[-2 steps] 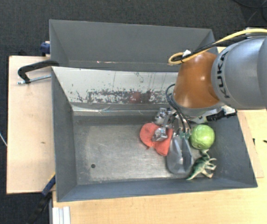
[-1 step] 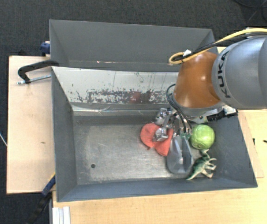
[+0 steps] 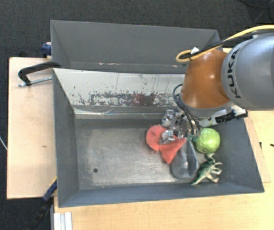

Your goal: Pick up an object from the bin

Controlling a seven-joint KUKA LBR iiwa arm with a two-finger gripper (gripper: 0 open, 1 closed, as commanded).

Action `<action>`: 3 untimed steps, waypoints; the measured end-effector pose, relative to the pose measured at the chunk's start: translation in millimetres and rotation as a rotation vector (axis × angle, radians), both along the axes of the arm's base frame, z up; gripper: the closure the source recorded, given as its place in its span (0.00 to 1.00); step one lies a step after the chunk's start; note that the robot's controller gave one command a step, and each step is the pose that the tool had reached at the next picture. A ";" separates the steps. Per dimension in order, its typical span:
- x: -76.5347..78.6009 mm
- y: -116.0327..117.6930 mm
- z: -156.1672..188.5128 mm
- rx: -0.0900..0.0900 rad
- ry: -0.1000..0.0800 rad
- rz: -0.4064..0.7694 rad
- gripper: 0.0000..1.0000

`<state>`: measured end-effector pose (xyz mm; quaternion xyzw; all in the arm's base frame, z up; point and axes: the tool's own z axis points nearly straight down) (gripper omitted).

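Grey bin [image 3: 108,159] with red cloth [image 3: 156,139], green ball [image 3: 208,141], toy dinosaur [image 3: 205,172].

Grey bin [image 3: 103,162], back wall [image 3: 122,98] speckled reddish-brown; a red floppy piece [image 3: 157,139], a lime-green ball [image 3: 209,141], a green-and-cream toy dinosaur [image 3: 206,173]

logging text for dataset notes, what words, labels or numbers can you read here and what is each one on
"KUKA": dark letters running sideways on the grey arm link, beside the orange cover; the last letter is hard to make out.
No readable text, number or sign on the red soft thing, the green ball, the green toy dinosaur or the bin.
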<state>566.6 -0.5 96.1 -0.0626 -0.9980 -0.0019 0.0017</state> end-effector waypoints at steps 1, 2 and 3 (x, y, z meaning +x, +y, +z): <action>1.9 0.0 21.8 -0.002 -0.006 0.000 1.00; 3.2 0.0 34.2 -0.002 -0.011 0.000 1.00; 2.2 0.1 46.5 -0.002 -0.006 0.000 1.00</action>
